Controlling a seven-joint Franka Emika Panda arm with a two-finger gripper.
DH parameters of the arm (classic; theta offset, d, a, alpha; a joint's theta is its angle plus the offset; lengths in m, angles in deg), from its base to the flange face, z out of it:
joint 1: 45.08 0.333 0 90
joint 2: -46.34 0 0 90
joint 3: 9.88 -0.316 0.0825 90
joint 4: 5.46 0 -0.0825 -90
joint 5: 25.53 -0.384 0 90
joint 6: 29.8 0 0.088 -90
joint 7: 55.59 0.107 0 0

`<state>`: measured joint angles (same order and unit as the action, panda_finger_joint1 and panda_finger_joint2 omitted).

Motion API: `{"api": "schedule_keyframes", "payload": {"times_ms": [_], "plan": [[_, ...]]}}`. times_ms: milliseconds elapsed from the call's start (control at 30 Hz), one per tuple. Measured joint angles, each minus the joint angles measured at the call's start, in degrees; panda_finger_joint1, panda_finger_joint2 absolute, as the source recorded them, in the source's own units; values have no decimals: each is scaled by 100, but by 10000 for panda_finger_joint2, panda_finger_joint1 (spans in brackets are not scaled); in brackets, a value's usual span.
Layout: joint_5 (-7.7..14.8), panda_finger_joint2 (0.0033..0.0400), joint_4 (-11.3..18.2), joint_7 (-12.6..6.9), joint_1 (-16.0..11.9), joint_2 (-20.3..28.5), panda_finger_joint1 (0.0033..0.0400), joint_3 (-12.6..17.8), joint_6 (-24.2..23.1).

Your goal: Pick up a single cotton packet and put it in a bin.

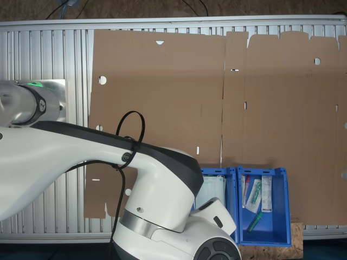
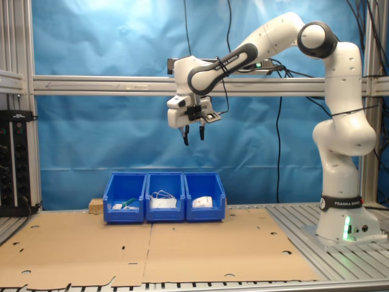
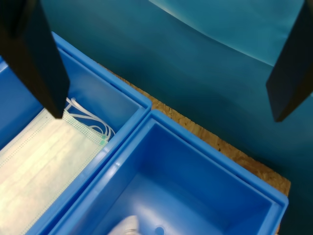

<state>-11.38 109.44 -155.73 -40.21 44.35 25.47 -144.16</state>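
Hanging high above a row of three blue bins in the second exterior view, the tool [image 2: 193,135] with its two dark fingers spread apart and gripping nothing. Lying well below it, in the bin [image 2: 205,198] at the second exterior view's right end of the row, the cotton packet [image 2: 202,201], a small white bundle on the blue floor. Peeking in at the edge of the wrist view, a white scrap [image 3: 125,227] on the floor of a deep blue bin, too little showing to say what it is, with both fingers [image 3: 35,54] framing the scene from above.

Filling the middle bin [image 2: 165,196], pale green face masks [image 2: 163,201] with white ear loops, seen up close in the wrist view. Sitting in the third bin [image 2: 125,196], at the second exterior view's left end, long narrow sachets [image 1: 255,194], three or four of them countable in the first exterior view.

Spreading flat under the bins, two large sheets of brown cardboard [image 2: 152,246] covering the ribbed metal table [image 2: 340,264]. Resting behind the bins, a small chipboard block [image 2: 95,205]. Blocking much of the first exterior view, the white arm [image 1: 97,179] itself, covering part of the bin row. Hanging as a backdrop, a blue curtain [image 2: 97,42].
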Motion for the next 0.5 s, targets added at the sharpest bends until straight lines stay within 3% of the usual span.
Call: {"api": "schedule_keyframes", "payload": {"times_ms": [133,167,500], "plan": [[0,375,0,-11,0,0,375,0,0],[0,395,0,-17,0,0,395,0,0],[0,399,0,-87,0,0,399,0,0]]}}
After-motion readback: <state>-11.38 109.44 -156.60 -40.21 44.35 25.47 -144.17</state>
